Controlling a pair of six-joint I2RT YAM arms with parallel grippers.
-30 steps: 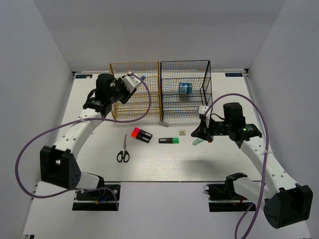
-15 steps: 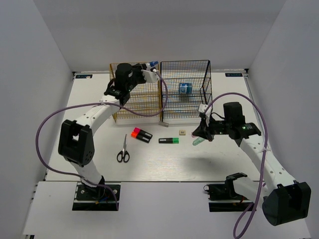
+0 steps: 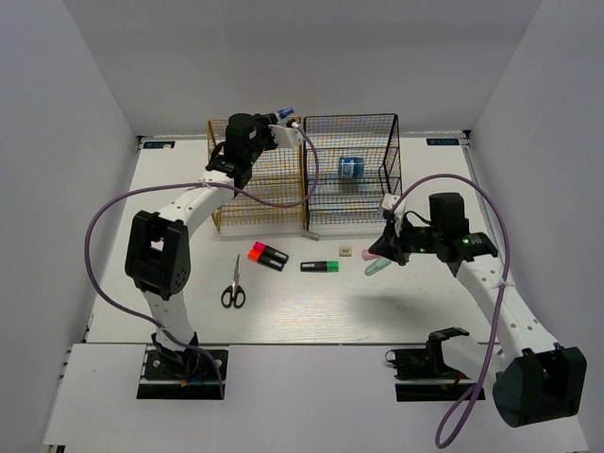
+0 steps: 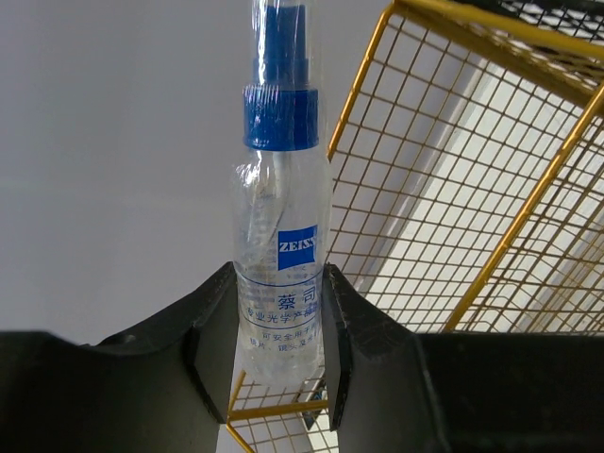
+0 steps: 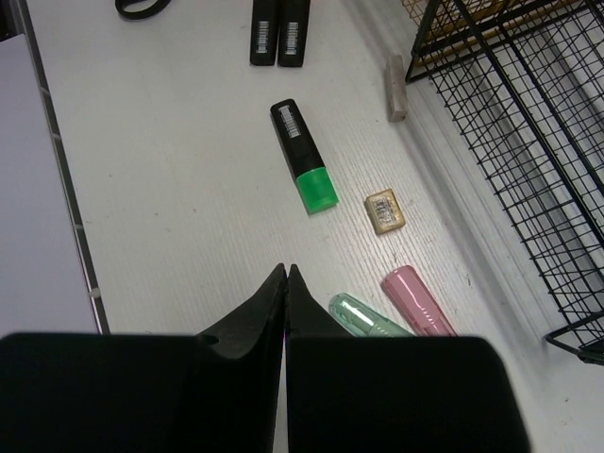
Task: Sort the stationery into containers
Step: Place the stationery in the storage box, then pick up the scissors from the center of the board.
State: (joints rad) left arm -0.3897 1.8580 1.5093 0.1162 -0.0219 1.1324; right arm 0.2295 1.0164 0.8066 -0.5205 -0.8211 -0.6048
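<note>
A clear bottle (image 4: 280, 255) with a blue cap is pinched between the fingers of the left gripper (image 4: 279, 283), its cap pointing straight out ahead of the gripper. The gripper is held up at the top edge of the yellow rack (image 4: 453, 189), whose mesh is seen to the right of the gripper and just beneath it.

The right gripper (image 5: 285, 274) is pressed together with nothing between its fingers and is held above the table (image 5: 170, 189). The mint piece (image 5: 363, 316) lies just right of the tips, and the pink piece (image 5: 420, 300) lies just beside that, further right. Ahead of the tips the green marker (image 5: 304, 156) is seen, with the cube (image 5: 385, 209) to its right. Further ahead two markers (image 5: 278, 33) lie side by side, and the scissors (image 5: 142, 8) are cut off at the far left. The black rack (image 5: 528, 113) stands ahead and to the right, and the roll (image 3: 351, 168) is seen just in front of it.
</note>
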